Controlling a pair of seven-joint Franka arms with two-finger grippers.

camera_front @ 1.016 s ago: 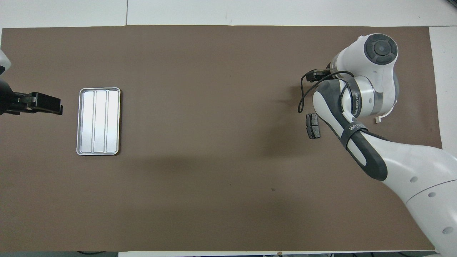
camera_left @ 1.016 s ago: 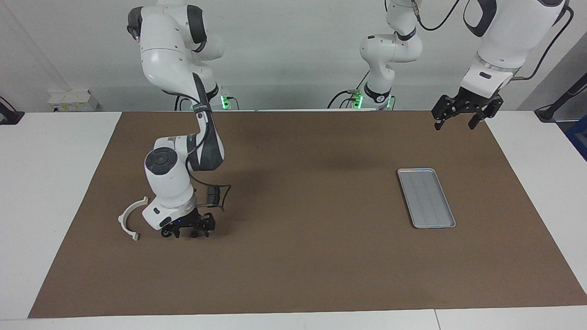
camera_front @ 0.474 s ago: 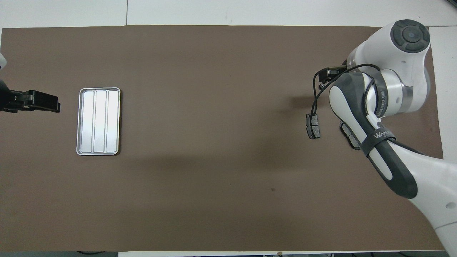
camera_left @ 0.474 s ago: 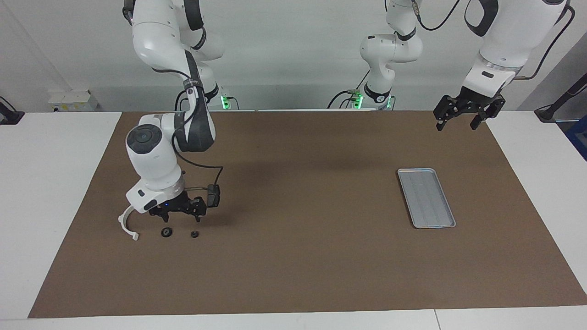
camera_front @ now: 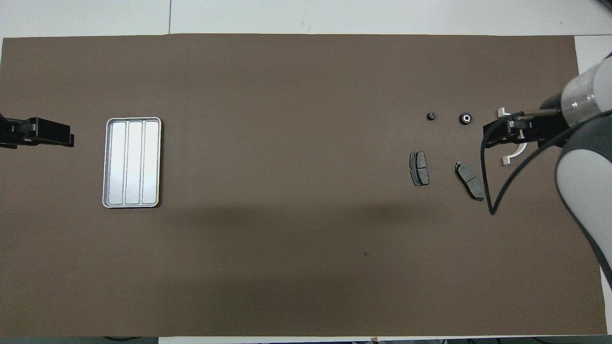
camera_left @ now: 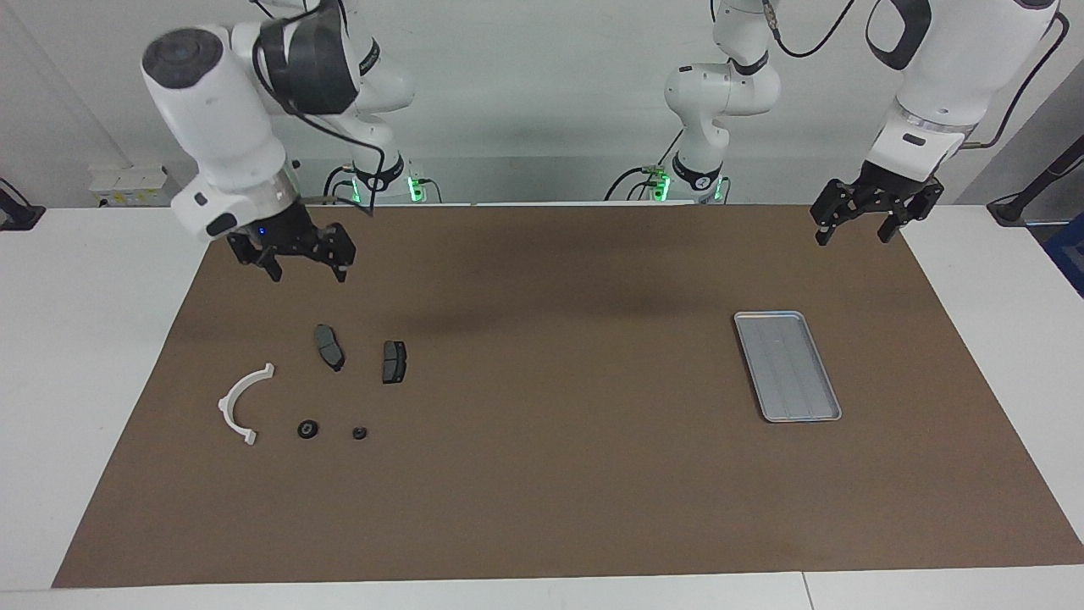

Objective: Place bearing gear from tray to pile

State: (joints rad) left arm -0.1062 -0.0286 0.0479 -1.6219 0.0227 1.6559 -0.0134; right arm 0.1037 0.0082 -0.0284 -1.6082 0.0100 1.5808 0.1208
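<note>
The silver tray [camera_left: 788, 364] [camera_front: 132, 162] lies bare toward the left arm's end of the mat. The pile toward the right arm's end holds a white curved bracket [camera_left: 241, 402] [camera_front: 514, 152], two dark brake pads [camera_left: 329, 347] [camera_left: 394, 361] and two small dark round parts [camera_left: 307, 429] [camera_left: 359, 433]. The bigger round part [camera_front: 466, 118] has a pale centre, and I cannot tell which of the two is the bearing gear. My right gripper [camera_left: 305, 269] [camera_front: 507, 133] hangs open and empty high over the pile. My left gripper [camera_left: 855, 233] [camera_front: 64, 138] waits open in the air beside the tray.
A brown mat [camera_left: 550, 474] covers most of the white table [camera_left: 93, 339]. A black cable [camera_front: 487, 181] loops down from the right wrist over the pile. Nothing else lies on the mat between the tray and the pile.
My right gripper rose from the mat at the pile and drew back toward its base, uncovering both round parts and one brake pad. The left gripper drifted slightly away from the tray.
</note>
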